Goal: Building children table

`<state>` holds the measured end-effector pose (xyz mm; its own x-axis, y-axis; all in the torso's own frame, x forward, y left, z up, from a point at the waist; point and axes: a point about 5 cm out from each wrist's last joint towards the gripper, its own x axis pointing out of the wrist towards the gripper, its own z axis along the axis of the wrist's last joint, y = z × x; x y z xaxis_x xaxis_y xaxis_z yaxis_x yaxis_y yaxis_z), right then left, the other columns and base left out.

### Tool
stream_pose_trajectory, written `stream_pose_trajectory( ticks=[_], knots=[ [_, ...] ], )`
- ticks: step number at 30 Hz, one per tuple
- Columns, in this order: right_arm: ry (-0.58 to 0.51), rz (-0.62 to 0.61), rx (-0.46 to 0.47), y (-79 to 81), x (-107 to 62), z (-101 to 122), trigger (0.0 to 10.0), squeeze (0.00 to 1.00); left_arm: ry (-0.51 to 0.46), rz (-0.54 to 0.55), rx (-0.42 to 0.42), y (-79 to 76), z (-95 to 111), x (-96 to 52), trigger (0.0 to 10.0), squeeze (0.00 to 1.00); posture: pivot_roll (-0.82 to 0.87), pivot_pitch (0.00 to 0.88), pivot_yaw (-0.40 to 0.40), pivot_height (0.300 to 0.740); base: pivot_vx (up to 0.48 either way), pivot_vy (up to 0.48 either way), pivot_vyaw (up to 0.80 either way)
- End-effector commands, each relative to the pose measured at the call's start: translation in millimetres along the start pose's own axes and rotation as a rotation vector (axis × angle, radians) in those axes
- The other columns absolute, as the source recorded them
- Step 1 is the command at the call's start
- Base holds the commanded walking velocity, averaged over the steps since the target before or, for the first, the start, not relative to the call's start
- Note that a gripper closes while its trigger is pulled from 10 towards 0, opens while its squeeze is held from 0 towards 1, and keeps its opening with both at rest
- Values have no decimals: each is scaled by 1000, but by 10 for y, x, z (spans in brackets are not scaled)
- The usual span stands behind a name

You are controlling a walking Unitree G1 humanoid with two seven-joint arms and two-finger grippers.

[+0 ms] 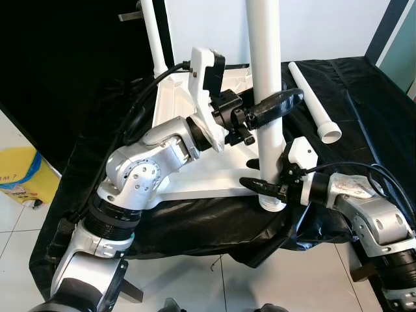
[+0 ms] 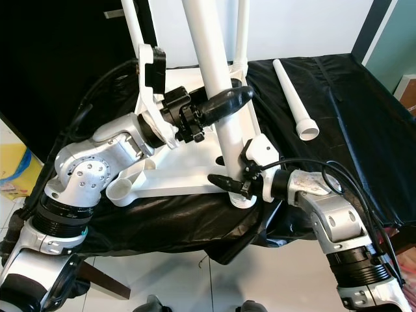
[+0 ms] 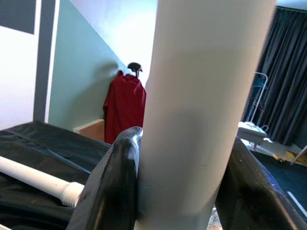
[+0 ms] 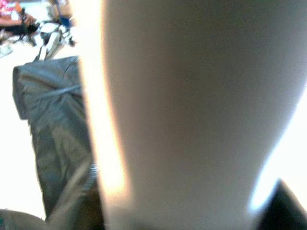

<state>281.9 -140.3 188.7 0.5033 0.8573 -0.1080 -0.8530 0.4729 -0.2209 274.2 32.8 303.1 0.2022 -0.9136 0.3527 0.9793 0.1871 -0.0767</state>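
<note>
White table leg (image 3: 201, 105) clamped between black gripper fingers (image 3: 112, 187)

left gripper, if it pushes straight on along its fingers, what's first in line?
The left gripper is already clamped on the upright white table leg, so that leg comes first. Beyond it, probably open room; depth unclear.

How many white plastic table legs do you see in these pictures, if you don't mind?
4: one upright white plastic table leg gripped by the left pincer and right pincer, two upright legs behind, one loose leg lying on black sheeting. Others may be hidden.
</note>
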Motion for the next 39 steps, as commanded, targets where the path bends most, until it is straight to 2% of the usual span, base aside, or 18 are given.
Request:
stream_pose_trajectory(
  ticks=[1,2,7,8,12,14,16,19,20,21,30,31,32,39],
  knots=[
    [-15,-38,17,-48,-9,18,10000,1000,-21,-159,11,-101,63,51,10000,0,-102,0,24,740,0,0,0],
    [-15,-38,17,-48,-9,18,10000,1000,-21,-159,11,-101,63,51,10000,0,-102,0,24,740,0,0,0],
    [-102,-149,51,-35,68,58,10000,1000,-17,102,18,76,148,110,10000,0,-79,1,25,740,0,0,0],
    [-102,-149,51,-35,68,58,10000,1000,-17,102,18,76,148,110,10000,0,-79,1,25,740,0,0,0],
    [-140,-215,78,1,143,51,10000,1000,6,252,38,187,184,141,10000,0,-76,0,31,740,0,0,0],
    [-140,-215,78,1,143,51,10000,1000,6,252,38,187,184,141,10000,0,-76,0,31,740,0,0,0],
    [-167,-297,103,15,214,57,10000,1000,-1,327,38,243,209,160,10000,0,-83,6,36,740,0,0,0],
    [-182,-335,121,25,254,66,10000,965,2,361,45,265,212,170,10000,0,-83,6,36,740,0,0,0],
    [-192,-361,129,37,287,78,10000,114,2,381,46,275,215,178,10000,0,-90,13,38,740,0,0,0],
    [-200,-390,133,47,321,92,10000,0,4,393,60,277,216,193,10000,0,-91,26,39,740,0,0,0],
    [-201,-514,143,46,423,113,10000,0,20,472,136,305,242,278,10000,0,-82,56,45,740,0,0,0],
    [-174,-601,166,25,505,97,10000,0,21,505,210,288,262,350,10000,0,-73,66,51,740,0,0,0],
    [-160,-634,172,14,535,88,10000,0,23,508,233,282,260,375,10000,0,-72,64,50,740,0,0,0],
    [-152,-757,229,-34,656,96,10000,0,33,529,260,267,228,474,10000,0,-59,77,58,740,0,0,0]
  ],
)
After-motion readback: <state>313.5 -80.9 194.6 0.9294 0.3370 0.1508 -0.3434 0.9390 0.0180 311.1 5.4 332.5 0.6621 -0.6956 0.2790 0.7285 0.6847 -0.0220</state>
